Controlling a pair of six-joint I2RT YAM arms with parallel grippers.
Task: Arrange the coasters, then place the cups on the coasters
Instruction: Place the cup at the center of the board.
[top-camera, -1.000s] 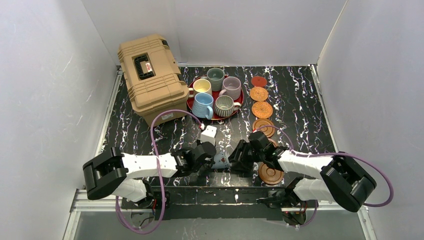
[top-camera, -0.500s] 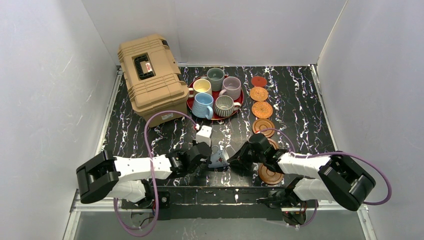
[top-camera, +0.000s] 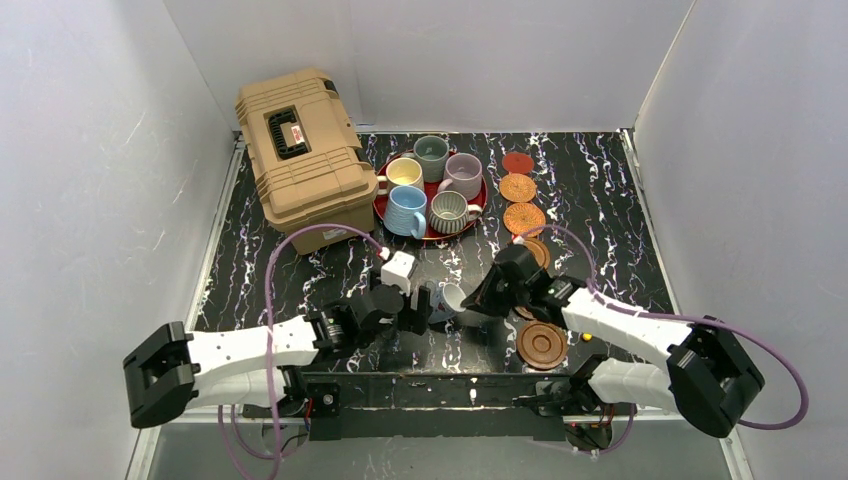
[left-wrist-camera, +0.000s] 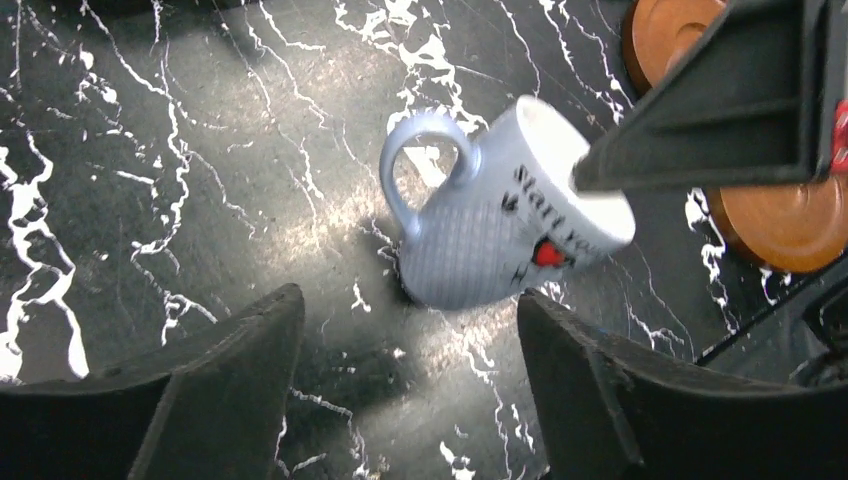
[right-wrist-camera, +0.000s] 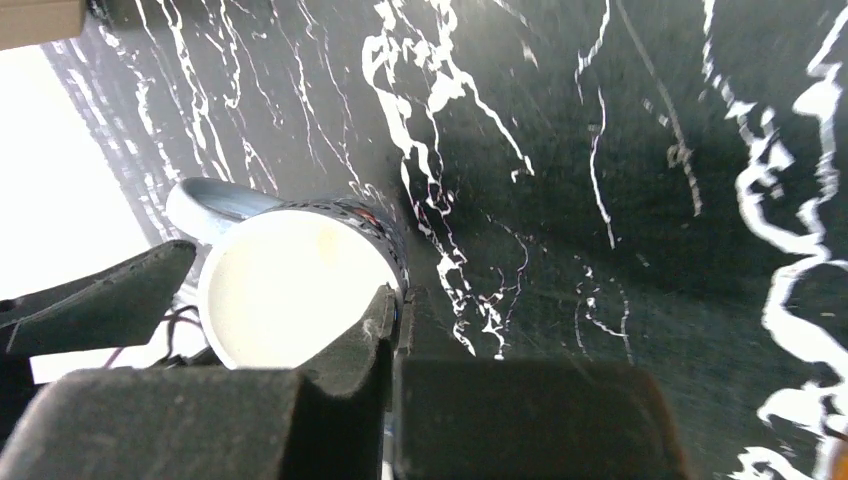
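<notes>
Left wrist view: the left pincer (left-wrist-camera: 405, 320) stands wide and empty, with the pale blue-grey cup (left-wrist-camera: 490, 230) just ahead of its tips. The cup is tilted, base toward this pincer, mouth pointing away to the right, handle up-left. Black lettering reads "Start yo", the rest is hidden, and there is a red mark below. The right pincer (right-wrist-camera: 398, 305) is clamped on the rim. A brown coaster (left-wrist-camera: 790, 220) lies just beyond, nearer the right arm.
</notes>
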